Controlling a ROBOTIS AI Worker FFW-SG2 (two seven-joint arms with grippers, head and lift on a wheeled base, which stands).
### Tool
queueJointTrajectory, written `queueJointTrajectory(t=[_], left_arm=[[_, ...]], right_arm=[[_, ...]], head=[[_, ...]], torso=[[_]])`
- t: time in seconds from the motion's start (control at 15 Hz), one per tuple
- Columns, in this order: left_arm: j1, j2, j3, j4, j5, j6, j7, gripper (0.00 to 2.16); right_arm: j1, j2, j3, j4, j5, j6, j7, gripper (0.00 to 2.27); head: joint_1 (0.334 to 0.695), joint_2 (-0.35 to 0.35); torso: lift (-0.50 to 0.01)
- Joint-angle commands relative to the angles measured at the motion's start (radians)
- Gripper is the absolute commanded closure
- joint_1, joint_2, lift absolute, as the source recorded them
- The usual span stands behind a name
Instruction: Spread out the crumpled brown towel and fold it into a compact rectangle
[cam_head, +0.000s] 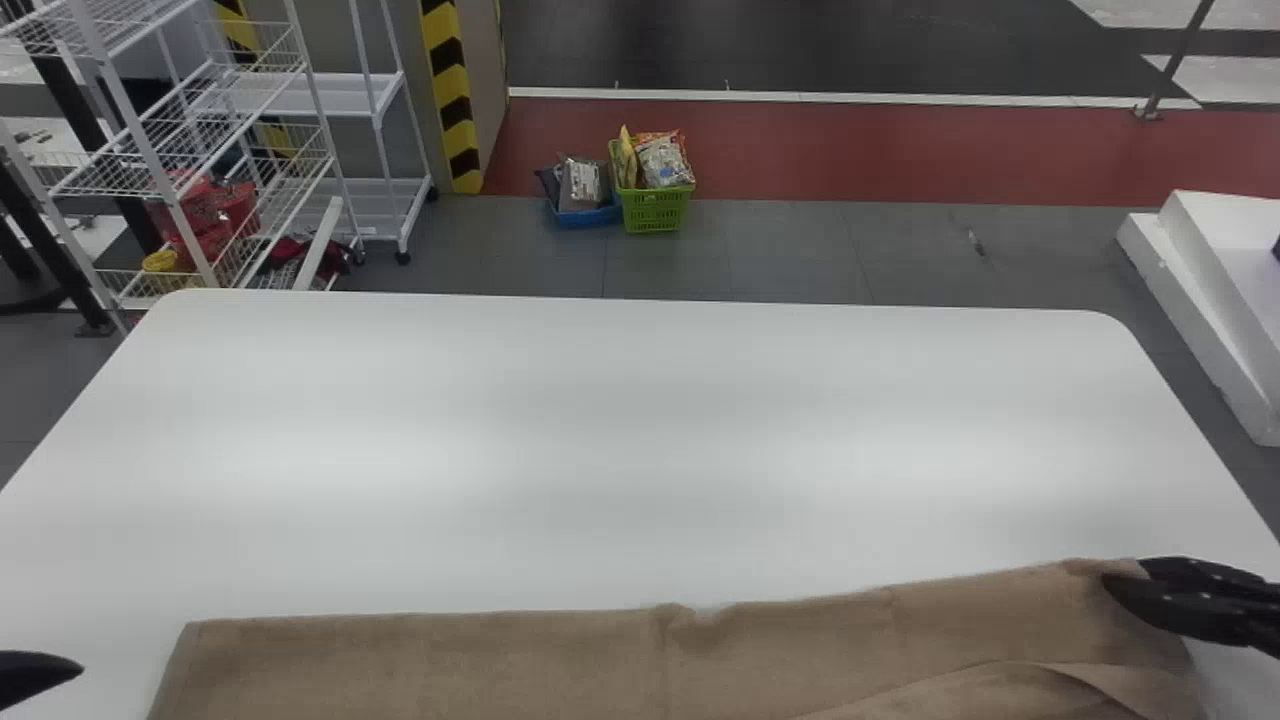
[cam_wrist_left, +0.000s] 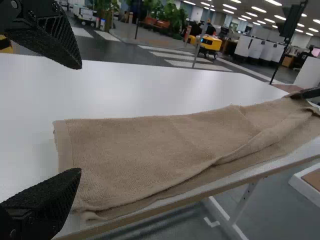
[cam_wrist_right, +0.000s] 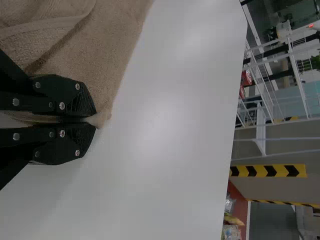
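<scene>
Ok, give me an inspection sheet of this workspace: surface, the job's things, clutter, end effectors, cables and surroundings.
Surface: white table, rounded far corners.
Job's things: brown towel lies near the table's near edge, overlapping in layers toward its right end; far edge uneven, with a small pucker mid-length.
Clutter: green basket and blue basket of packets, on the floor beyond the table.
Left end effector: fingers apart, at the towel's left end.
Right end effector: fingers pinching the towel's far right corner.
Cables: nothing seen.
Surroundings: white shelving beyond the table's far left, beside a pillar with yellow and black stripes.
</scene>
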Motion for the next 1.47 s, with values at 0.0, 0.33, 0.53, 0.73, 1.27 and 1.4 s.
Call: queueJointTrajectory(t=[0.0, 0.33, 0.53, 0.73, 1.27, 1.4], left_arm=[[0.000, 0.004, 0.007, 0.001, 0.016, 0.003, 0.006, 0.08], [-0.006, 0.001, 0.011, -0.002, 0.025, 0.003, 0.012, 0.08], [-0.006, -0.003, 0.018, 0.000, 0.026, 0.003, 0.011, 0.08], [0.005, -0.004, 0.035, -0.002, 0.031, 0.003, 0.009, 0.08], [0.008, -0.007, 0.038, 0.000, 0.029, 0.003, 0.006, 0.08], [0.008, -0.007, 0.038, 0.003, 0.029, 0.003, 0.008, 0.08]], right_arm=[[0.050, -0.001, -0.074, -0.077, -0.012, -0.014, 0.003, 0.00], [0.170, 0.005, -0.112, -0.353, -0.003, -0.121, 0.003, 0.12], [0.213, 0.002, -0.030, -0.398, 0.156, -0.333, 0.003, 0.20], [0.294, -0.021, 0.030, -0.454, 0.232, -0.382, 0.003, 0.23], [0.389, -0.072, 0.021, -0.499, 0.304, -0.400, 0.003, 0.57], [0.412, -0.072, 0.020, -0.496, 0.313, -0.404, 0.003, 0.57]], head=[[0.695, -0.024], [0.695, -0.063], [0.695, -0.021], [0.695, 0.032], [0.695, 0.072], [0.695, 0.056]], torso=[[-0.127], [-0.127], [-0.127], [-0.127], [-0.127], [-0.127]])
